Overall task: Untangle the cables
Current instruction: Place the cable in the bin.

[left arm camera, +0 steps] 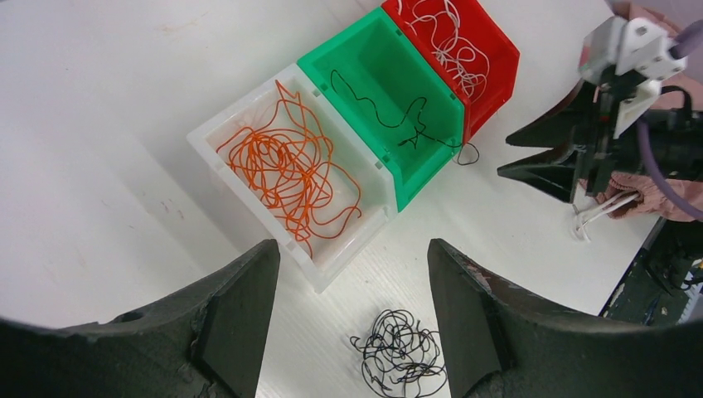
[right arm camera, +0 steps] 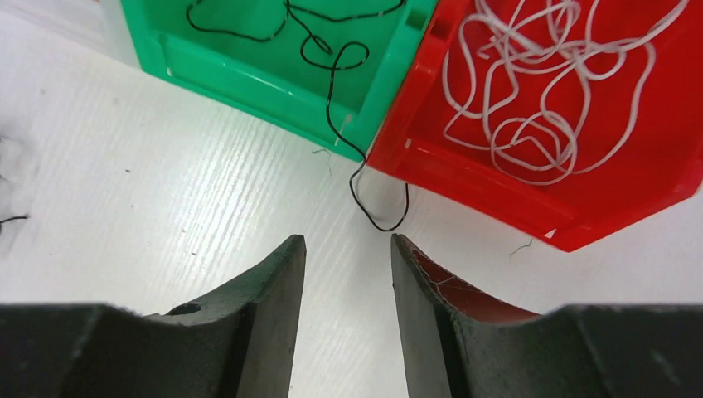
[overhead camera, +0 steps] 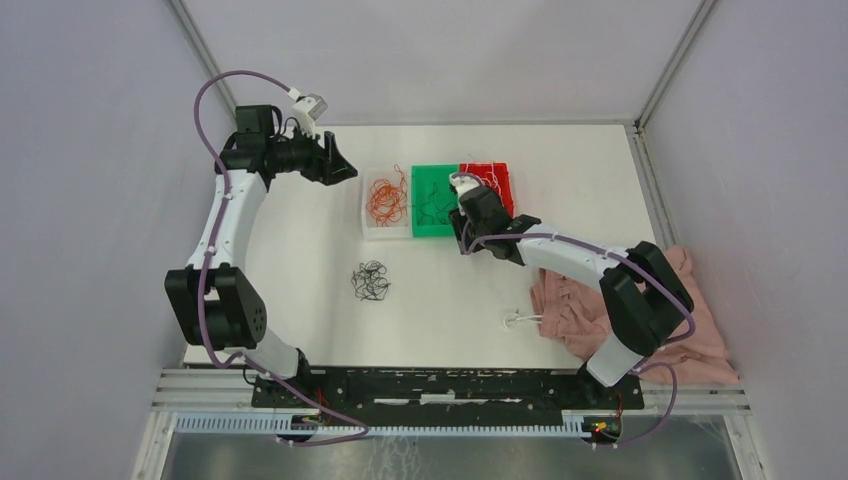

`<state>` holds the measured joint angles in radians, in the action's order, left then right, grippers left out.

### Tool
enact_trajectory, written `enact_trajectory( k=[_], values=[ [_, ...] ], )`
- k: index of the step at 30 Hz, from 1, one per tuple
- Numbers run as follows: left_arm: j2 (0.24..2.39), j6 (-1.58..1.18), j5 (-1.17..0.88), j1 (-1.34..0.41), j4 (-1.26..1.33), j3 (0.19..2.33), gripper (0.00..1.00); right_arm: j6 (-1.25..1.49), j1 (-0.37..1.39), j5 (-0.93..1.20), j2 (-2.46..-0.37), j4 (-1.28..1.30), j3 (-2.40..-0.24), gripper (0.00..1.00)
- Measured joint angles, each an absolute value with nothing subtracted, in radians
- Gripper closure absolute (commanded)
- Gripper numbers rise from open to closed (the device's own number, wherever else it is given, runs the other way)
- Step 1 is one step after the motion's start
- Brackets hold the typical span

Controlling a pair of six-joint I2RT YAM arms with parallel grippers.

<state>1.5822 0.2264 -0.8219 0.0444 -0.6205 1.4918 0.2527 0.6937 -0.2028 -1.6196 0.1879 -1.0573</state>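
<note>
Cables mostly sorted by colour. You see the orange cables piled in the white bin, the white cables in the red bin, and one black cable in the green bin between them. The three bins touch side by side toward the far side of the table.

That black cable runs over the green bin's near rim, at the corner against the red bin. Its end loops on the table just in front.

A loose black bunch lies on the table apart from the bins, nearer the arms. One short white piece lies at the edge of a pink cloth on the right.

Your left gripper: jaws spread wide, nothing between them, held above the table with the white bin and the black bunch below it.

Your right gripper: jaws parted a little, empty, just short of the black loop on the table.
</note>
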Motion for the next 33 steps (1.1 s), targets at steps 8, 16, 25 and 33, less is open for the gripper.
enact_trajectory(
  k=[8, 16, 25, 33],
  values=[
    [1.554, 0.226, -0.823, 0.044, -0.62, 1.491, 0.27, 0.233, 0.694, -0.196, -1.721, 0.119, -1.044, 0.5],
    [1.518, 0.227, -0.823, 0.044, -0.622, 1.489, 0.27, 0.23, 0.694, -0.228, -1.847, 0.054, -1.058, 0.54],
    [1.517, 0.228, -0.823, 0.044, -0.627, 1.487, 0.27, 0.263, 0.694, -0.266, -1.862, -0.062, -1.016, 0.99],
    [1.517, 0.228, -0.823, 0.045, -0.63, 1.481, 0.27, 0.285, 0.696, -0.261, -1.795, -0.088, -0.984, 1.0]
  ],
)
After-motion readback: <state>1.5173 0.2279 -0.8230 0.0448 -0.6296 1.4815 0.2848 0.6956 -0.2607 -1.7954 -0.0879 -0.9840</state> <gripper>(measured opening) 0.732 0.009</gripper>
